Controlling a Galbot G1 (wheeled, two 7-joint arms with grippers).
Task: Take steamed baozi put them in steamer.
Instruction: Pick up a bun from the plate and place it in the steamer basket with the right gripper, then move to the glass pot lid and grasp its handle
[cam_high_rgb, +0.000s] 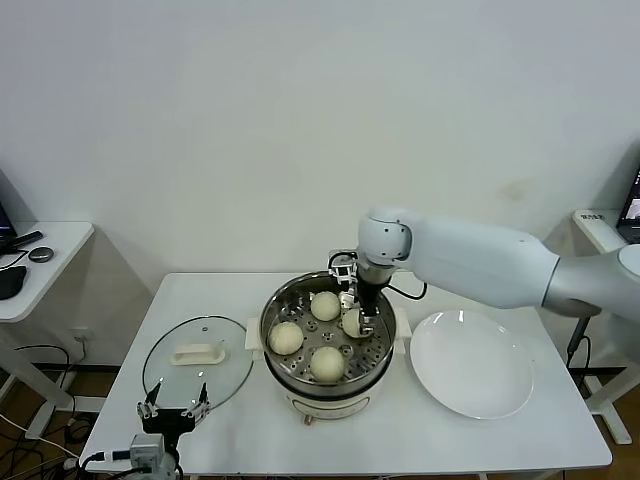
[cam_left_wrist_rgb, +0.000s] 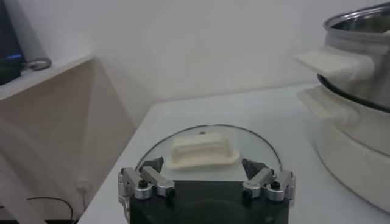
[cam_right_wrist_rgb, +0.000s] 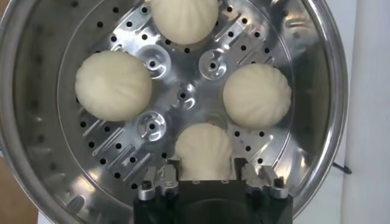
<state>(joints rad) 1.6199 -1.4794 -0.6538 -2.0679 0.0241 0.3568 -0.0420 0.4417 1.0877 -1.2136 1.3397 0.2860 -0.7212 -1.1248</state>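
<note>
Head view: at the centre of the frame stands the large round stainless-steel steamer (cam_high_rgb: 327, 345) on its white electric base, its perforated tray carrying all four cream-white steamed baozi (cam_high_rgb: 327, 363). The right gripper (cam_high_rgb: 361, 318) reaches down into the pot from the upper right, over the bun nearest the pot's right rim, apparently so the bun settles on the tray instead of being dropped. To the right lies the flat white round plate (cam_high_rgb: 471, 363), bare; at lower left the round glass lid (cam_high_rgb: 196, 362) rests flat on the white table (cam_high_rgb: 420, 440), leaving the pot mouth free. The left gripper (cam_high_rgb: 173, 409) sits parked at the lid's near edge. Left wrist view: the left gripper (cam_left_wrist_rgb: 207, 184) shows its two fingers spread wide with nothing between them, the lid's white handle (cam_left_wrist_rgb: 203, 151) just beyond. Right wrist view: the right gripper (cam_right_wrist_rgb: 209, 181) has its jaws parted on either side of the lowest bun (cam_right_wrist_rgb: 204, 151), which rests on the tray; whether the pads touch it cannot be told. Judged from this, the loading appears complete.
</note>
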